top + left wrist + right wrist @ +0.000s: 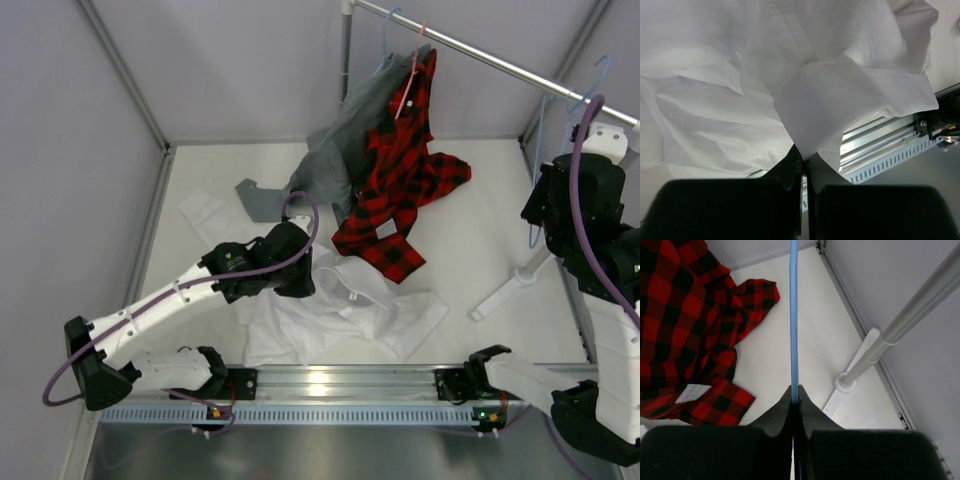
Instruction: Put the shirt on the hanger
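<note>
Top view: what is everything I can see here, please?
white shirt: one, white, crumpled on the table, near middle
light-blue hangers: two, light blue, one far right, beside the rail, one on the rail, carrying the grey garment
plaid shirt: one, red and black, hanging from the rail, tail on the table
pink hanger: one, pink, on the rail, carrying the plaid shirt
grey garment: one, grey, hanging left of the plaid shirt
clothes rail: one, silver, across the far right corner
table: one, white, under everything
left gripper: one, black, shut on the white shirt's folded edge
right gripper: one, black, shut on the far-right light-blue hanger
</note>
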Available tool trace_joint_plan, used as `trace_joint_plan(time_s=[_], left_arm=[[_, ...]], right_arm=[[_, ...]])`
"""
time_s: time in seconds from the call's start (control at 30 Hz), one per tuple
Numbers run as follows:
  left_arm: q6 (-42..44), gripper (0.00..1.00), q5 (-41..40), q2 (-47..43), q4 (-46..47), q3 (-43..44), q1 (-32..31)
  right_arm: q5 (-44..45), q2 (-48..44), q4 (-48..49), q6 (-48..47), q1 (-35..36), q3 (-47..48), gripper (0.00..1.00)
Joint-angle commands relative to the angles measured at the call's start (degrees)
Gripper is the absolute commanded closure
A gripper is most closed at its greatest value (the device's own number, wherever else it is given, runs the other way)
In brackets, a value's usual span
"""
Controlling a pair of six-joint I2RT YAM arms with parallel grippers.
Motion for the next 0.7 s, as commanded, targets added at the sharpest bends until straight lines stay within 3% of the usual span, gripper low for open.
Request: trace_joint_plan(time_s=[0.0,0.07,0.23,0.67], left_arm=[[-0.5,1.00,-1.5,-1.1,0.5,2.4,0.3],[-0.7,1.00,-1.6,-0.8,0.1,2.7,0.4],[-3.6,1.00,-4.8,0.4,-2.3,5.2,2.1],[0.3,1.00,2.0,7.1,-2.4,9.6,14.3]], right_arm=[[-1.5,0.8,4.9,-3.5,-1.0,3.5,1.00],[-3.2,0.9,5.0,-4.4,-1.0,5.3,1.00],[-18.0,0.1,3.1,-7.0,-1.0,7.3,1.00],[-44.1,-9.7,0.7,-11.6,-0.9,3.8,1.00]])
